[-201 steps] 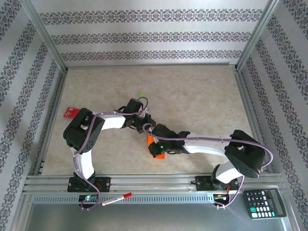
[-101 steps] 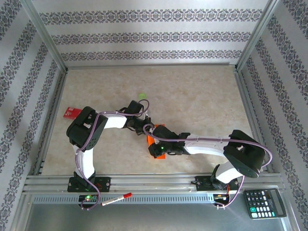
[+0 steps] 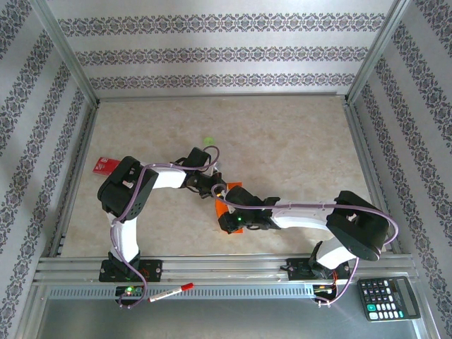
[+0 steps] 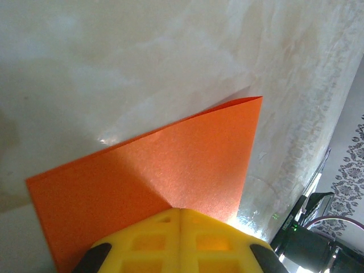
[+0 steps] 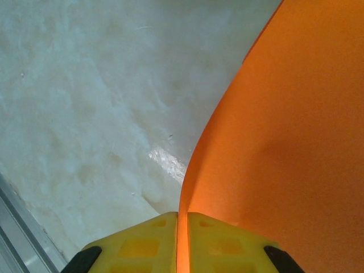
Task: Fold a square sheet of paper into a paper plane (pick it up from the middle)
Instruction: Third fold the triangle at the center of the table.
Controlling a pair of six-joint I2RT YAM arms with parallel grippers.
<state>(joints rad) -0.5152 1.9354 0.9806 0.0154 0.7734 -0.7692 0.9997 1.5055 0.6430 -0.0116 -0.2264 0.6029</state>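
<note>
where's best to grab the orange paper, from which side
Probably a free edge, coming in edge-on: the orange paper is a thin sheet with no face to pinch. The right gripper clamps an edge that way.

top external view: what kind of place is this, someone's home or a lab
Most likely a robotics test cell, not a home. An aluminium frame boxes in the table, patterned wallpaper panels stand in as walls, and white-and-black robot arms are bolted along the near rail.
</note>
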